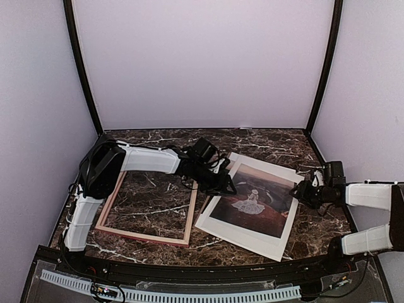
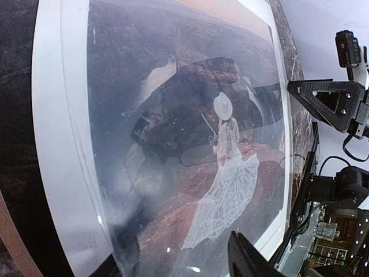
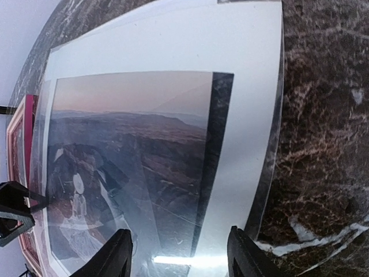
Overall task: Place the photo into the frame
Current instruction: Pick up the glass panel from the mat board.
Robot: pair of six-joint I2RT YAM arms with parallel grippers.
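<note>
- Top view: the photo lay flat and face up on the table, right of centre and skewed. The frame lay just left of it with only marble inside, so nothing was seated yet.
- My left gripper sat at the photo's left edge and my right gripper at its right edge. I judged this as the pick-up step.
- Left wrist: jaws apart over the glossy picture with nothing clamped. I couldn't tell if the tips touched the surface.
- Right wrist: jaws apart, straddling the white surround at the right edge, with no grip made. The frame's moulding showed at the far left.
- Next move, as I saw it: get both sets of tips under or onto the thin edges, lift together, carry it left and square it to the frame. A flat sheet on marble gives little purchase.
</note>
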